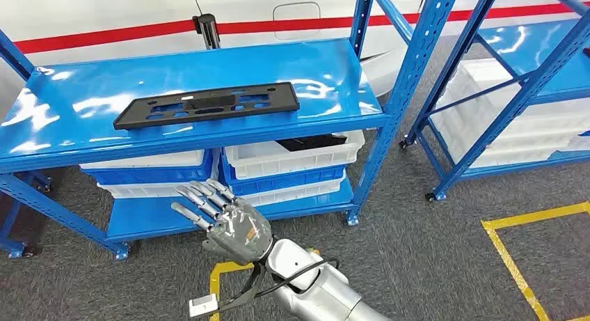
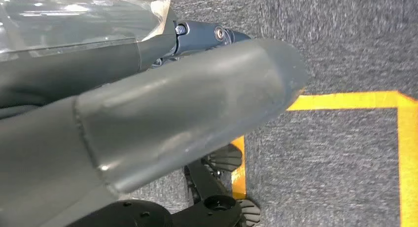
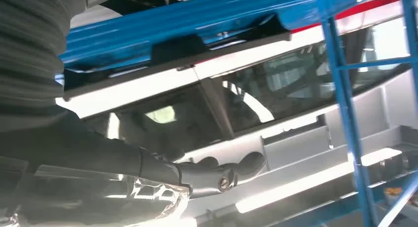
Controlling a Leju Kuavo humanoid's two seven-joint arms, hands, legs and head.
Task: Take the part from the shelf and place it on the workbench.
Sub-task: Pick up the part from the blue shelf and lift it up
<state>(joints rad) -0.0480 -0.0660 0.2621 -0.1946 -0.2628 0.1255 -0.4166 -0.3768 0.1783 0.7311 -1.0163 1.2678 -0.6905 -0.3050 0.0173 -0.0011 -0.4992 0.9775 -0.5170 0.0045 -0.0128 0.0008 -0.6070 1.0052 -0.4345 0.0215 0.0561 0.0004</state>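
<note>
Black part point(image 1: 206, 105) on shelf point(image 1: 62, 119), bins point(image 1: 292, 161) half-hidden

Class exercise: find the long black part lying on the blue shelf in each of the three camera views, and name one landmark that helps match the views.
Head view: black part lies flat on the blue shelf, upper middle.
Left wrist view: not in it.
Right wrist view: seen edge-on, upper left to middle.
Shared landmark: the blue shelf, seen in the head and right wrist views.

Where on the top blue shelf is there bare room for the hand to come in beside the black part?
The top shelf is bare left of the black part and, more narrowly, right of it toward the upright post. Behind the part is also free. The lower level is crowded with white bins. The right hand hovers below the shelf's front.
</note>
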